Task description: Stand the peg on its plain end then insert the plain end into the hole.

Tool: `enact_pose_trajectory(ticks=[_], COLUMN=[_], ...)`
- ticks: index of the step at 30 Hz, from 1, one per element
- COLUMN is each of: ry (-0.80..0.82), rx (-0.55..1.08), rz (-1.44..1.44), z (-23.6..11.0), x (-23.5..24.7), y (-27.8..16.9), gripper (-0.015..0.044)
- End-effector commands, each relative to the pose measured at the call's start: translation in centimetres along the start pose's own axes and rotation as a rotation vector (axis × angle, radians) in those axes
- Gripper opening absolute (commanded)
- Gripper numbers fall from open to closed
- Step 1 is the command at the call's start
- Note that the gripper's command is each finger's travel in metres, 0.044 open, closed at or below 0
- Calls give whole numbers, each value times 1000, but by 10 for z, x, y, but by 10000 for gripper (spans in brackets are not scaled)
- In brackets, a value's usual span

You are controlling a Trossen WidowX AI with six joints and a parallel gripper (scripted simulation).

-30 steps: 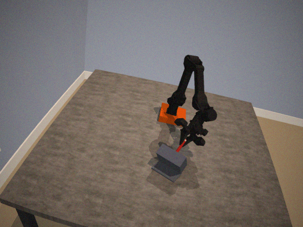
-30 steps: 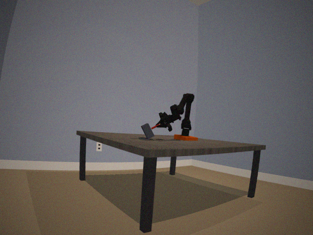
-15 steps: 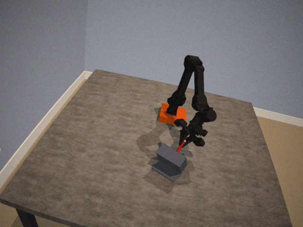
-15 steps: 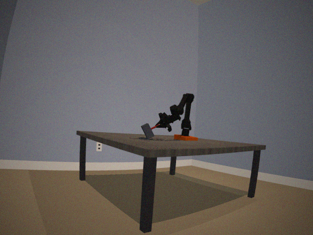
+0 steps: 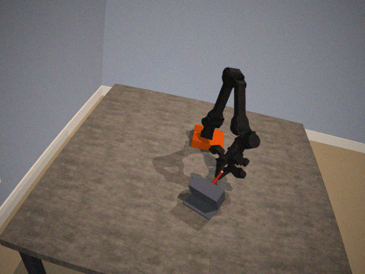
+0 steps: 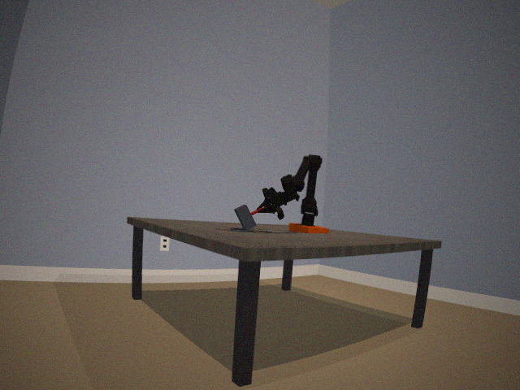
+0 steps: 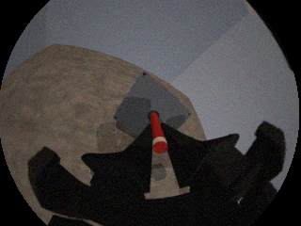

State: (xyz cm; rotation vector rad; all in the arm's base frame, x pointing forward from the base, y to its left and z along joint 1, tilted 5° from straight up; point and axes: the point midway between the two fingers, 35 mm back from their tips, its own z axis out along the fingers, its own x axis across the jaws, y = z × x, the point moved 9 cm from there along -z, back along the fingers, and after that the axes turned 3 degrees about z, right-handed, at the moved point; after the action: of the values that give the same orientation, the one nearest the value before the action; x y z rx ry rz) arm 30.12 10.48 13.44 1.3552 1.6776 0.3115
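Note:
The red peg (image 5: 217, 178) (image 6: 255, 211) (image 7: 156, 126) is tilted, its white band (image 7: 159, 139) on the end away from the panel. My gripper (image 5: 219, 176) (image 6: 262, 209) (image 7: 155, 126) is shut on the peg, in front of the sloped grey panel (image 5: 207, 187) (image 6: 244, 217) (image 7: 162, 99). In the wrist view the peg's plain end is at the dark-rimmed hole in the panel face. The peg points toward the face; how deep the plain end sits is hidden. The face is turned away from the top camera.
The panel's flat foot (image 5: 198, 208) rests on the brown table (image 5: 117, 177) (image 6: 201, 235). The orange base block (image 5: 216, 139) (image 6: 308, 228) of the arm stands behind the gripper. The arm arches high over the space between base and panel.

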Motion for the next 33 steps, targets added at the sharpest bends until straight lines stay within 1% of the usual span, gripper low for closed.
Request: enact_pose_trajectory(ticks=[1,33], ry=[4,3], rx=[1,0], rz=[-5,-5], z=[3,24], x=[1,1], y=[0,-1], gripper=[0,0])
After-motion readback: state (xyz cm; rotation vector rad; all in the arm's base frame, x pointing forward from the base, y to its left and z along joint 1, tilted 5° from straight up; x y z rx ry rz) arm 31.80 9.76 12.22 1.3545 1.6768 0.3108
